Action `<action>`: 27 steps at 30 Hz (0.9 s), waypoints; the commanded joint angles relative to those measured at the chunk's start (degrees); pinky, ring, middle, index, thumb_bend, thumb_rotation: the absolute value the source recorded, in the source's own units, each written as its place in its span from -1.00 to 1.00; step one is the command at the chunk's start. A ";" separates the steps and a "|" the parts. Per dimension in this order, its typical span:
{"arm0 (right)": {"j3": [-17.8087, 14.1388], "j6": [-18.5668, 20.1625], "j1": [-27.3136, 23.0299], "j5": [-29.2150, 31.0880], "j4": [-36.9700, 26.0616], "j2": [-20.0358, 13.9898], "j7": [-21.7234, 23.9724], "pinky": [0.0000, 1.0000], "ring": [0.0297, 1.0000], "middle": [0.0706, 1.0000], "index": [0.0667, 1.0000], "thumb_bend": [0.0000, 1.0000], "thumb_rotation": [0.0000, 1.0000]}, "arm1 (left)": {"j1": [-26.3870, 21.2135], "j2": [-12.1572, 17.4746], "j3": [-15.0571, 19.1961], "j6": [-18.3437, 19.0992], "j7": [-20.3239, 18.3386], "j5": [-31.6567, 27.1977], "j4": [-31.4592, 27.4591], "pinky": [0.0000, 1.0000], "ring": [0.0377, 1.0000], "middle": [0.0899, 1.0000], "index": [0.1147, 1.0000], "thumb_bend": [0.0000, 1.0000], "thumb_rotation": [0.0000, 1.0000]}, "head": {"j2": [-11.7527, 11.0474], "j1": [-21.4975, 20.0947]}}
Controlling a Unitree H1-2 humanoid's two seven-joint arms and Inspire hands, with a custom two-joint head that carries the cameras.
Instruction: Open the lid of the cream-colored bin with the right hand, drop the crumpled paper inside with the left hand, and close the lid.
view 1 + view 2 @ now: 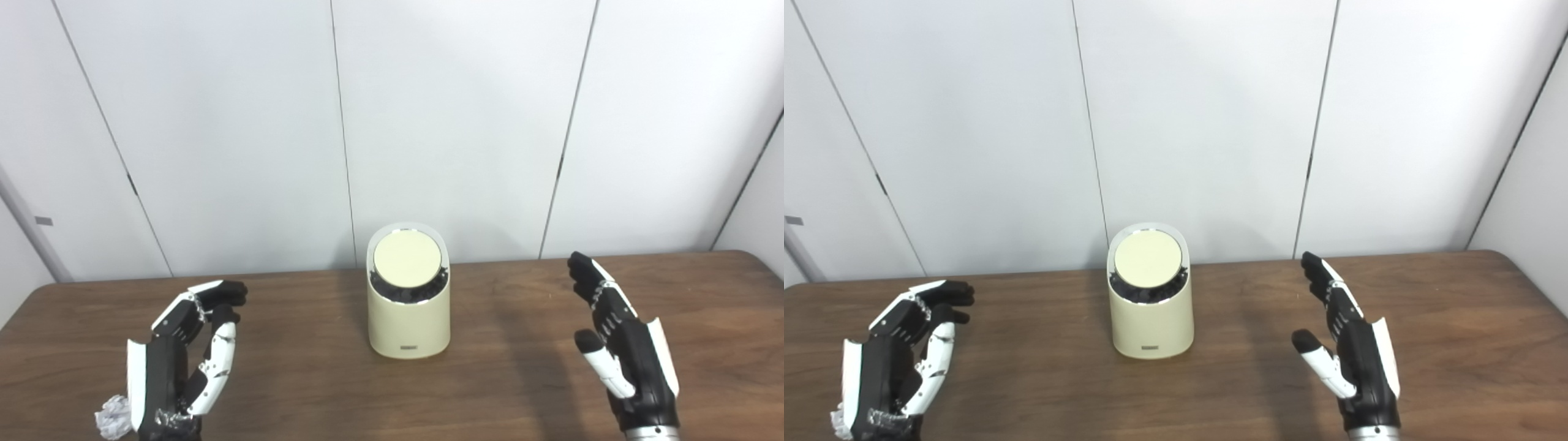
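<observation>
A cream-colored bin [408, 318] stands upright at the middle of the wooden table [318, 380], its round lid [407, 260] tilted toward me with a dark gap open at the front. A crumpled white paper ball [113, 418] lies at the table's near left edge, just left of my left wrist and partly hidden by it. My left hand [184, 352] hovers open above the table, fingers curved and holding nothing. My right hand [615, 334] is open on the right side, fingers stretched upward, well to the right of the bin.
A white panelled wall [429, 122] rises directly behind the table's far edge. The table's right corner [753, 257] is rounded.
</observation>
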 commanded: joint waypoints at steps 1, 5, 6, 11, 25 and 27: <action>-0.40 -1.37 -1.39 0.47 -1.03 -0.02 -0.09 0.80 0.80 0.76 0.69 0.93 0.60 | -1.51 0.41 -0.02 -2.18 -0.32 -0.14 -1.70 0.06 0.21 0.20 0.13 -0.63 -0.11 | 0.07 -0.03; -0.42 -1.25 -1.34 0.04 -1.14 0.00 -0.24 0.80 0.79 0.75 0.69 0.94 0.62 | -1.50 0.46 -0.06 -2.32 -0.38 -0.14 -1.68 0.06 0.21 0.20 0.14 -0.63 -0.13 | 0.06 0.00; -0.42 -1.32 -1.35 0.06 -1.11 0.00 -0.25 0.80 0.79 0.75 0.69 0.94 0.63 | -1.50 0.51 -0.05 -2.41 -0.35 0.04 -1.64 0.06 0.21 0.21 0.14 -0.63 -0.13 | 0.07 0.01; -0.36 -0.79 -1.29 0.60 -1.36 0.13 -0.04 0.83 0.81 0.76 0.70 0.94 0.61 | -1.52 0.54 -0.01 -2.43 -0.32 -0.10 -1.59 0.06 0.21 0.20 0.13 -0.63 -0.12 | 0.14 -0.04; 0.32 1.82 -4.13 -4.11 -2.43 -0.09 -0.36 0.72 0.80 0.78 0.72 0.73 0.49 | -2.06 -0.29 -0.42 -1.99 0.10 1.31 -1.30 0.05 0.20 0.19 0.13 -0.60 -0.07 | -0.19 -0.24; 0.79 3.41 -5.93 -5.43 -3.40 -0.32 0.19 0.73 0.81 0.79 0.74 0.69 0.47 | -2.22 -0.55 -0.47 -2.11 0.35 1.76 -1.16 0.04 0.20 0.19 0.13 -0.61 -0.07 | -0.17 -0.23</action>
